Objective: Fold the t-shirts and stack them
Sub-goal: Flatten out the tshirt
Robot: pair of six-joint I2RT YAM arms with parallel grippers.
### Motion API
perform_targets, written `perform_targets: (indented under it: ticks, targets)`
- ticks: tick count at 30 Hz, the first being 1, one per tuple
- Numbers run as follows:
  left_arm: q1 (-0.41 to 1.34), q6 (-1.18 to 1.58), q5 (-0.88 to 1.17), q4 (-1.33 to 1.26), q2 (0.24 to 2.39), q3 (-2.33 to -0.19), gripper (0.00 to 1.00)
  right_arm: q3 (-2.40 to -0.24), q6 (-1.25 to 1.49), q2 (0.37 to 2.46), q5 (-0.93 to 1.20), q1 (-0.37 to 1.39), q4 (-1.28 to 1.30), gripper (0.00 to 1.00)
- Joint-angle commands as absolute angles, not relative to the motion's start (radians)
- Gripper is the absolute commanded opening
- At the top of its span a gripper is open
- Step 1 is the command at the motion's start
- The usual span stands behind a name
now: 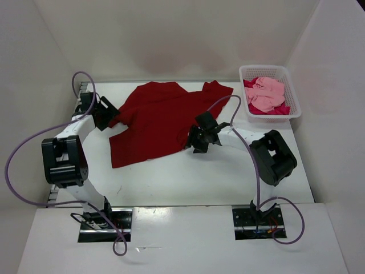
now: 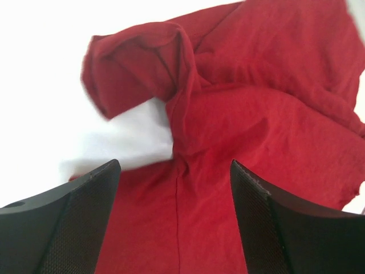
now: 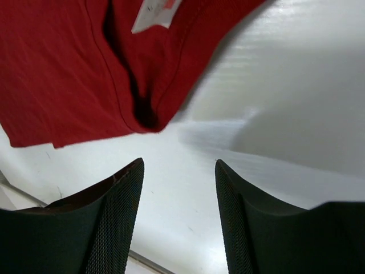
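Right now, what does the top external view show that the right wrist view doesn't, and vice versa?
Only the top view: the white basket at the far right, holding the light pink shirt over the crimson-magenta shirt, and the left gripper at the left edge of the dark red shirt. Only the right wrist: a white tag on the cloth, and the right gripper open and empty over bare table. Both: the dark red shirt lying rumpled on the table.

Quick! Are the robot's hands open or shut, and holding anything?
Left gripper: open, empty, over the red shirt.
Right gripper: open, empty, by the shirt's edge.
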State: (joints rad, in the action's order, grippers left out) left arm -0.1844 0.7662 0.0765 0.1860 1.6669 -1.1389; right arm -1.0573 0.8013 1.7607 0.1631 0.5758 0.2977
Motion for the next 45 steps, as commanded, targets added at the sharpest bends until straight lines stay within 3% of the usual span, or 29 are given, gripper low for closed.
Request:
perform_targets:
  ticks: [1, 5, 10, 13, 14, 15, 17, 18, 26, 28, 31, 34, 37, 40, 43, 45]
  targets:
    - [-0.178, 0.765, 0.094, 0.147, 1.752, -1.197, 0.85, -1.075, 0.848, 1.788, 0.146, 0.575, 0.215, 0.59]
    - [-0.178, 0.788, 0.094, 0.111, 1.724, -1.183, 0.88, -1.098, 0.868, 1.841, 0.189, 0.586, 0.173, 0.63]
    - [-0.178, 0.798, 0.114, 0.123, 1.735, -1.186, 0.88, -1.155, 0.868, 1.923, 0.210, 0.586, 0.164, 0.60]
    - [-0.178, 0.818, 0.124, 0.104, 1.703, -1.166, 0.86, -1.175, 0.868, 1.945, 0.210, 0.586, 0.144, 0.40]
    - [-0.178, 0.818, 0.124, 0.104, 1.689, -1.157, 0.86, -1.192, 0.858, 1.954, 0.210, 0.586, 0.144, 0.24]
    - [-0.178, 0.818, 0.124, 0.113, 1.677, -1.157, 0.86, -1.204, 0.857, 1.954, 0.193, 0.586, 0.144, 0.16]
    - [-0.178, 0.818, 0.114, 0.124, 1.664, -1.146, 0.86, -1.218, 0.824, 1.942, 0.129, 0.586, 0.219, 0.01]
    - [-0.178, 0.818, 0.103, 0.124, 1.651, -1.146, 0.86, -1.218, 0.813, 1.922, 0.129, 0.562, 0.228, 0.00]
    - [-0.178, 0.764, 0.014, 0.167, 1.580, -1.115, 0.86, -1.063, 0.647, 1.620, 0.127, 0.252, 0.418, 0.00]
    - [-0.178, 0.755, -0.011, 0.189, 1.580, -1.095, 0.86, -1.042, 0.624, 1.611, 0.092, 0.198, 0.430, 0.04]
    - [-0.178, 0.764, -0.011, 0.178, 1.569, -1.039, 0.86, -1.032, 0.624, 1.597, 0.080, 0.175, 0.430, 0.20]
    - [-0.178, 0.773, -0.020, 0.158, 1.560, -1.003, 0.86, -1.032, 0.634, 1.569, 0.080, 0.175, 0.420, 0.45]
    - [-0.178, 0.782, -0.020, 0.144, 1.611, -1.015, 0.83, -1.043, 0.634, 1.543, 0.089, 0.175, 0.442, 0.52]
    - [-0.178, 0.802, -0.069, 0.158, 1.649, -1.048, 0.72, -1.016, 0.634, 1.497, 0.089, 0.195, 0.451, 0.52]
    - [-0.204, 0.836, -0.101, 0.134, 1.672, -1.039, 0.61, -0.974, 0.643, 1.427, 0.098, 0.195, 0.451, 0.43]
    - [-0.230, 0.860, -0.112, 0.114, 1.701, -1.039, 0.59, -0.965, 0.643, 1.401, 0.135, 0.195, 0.462, 0.34]
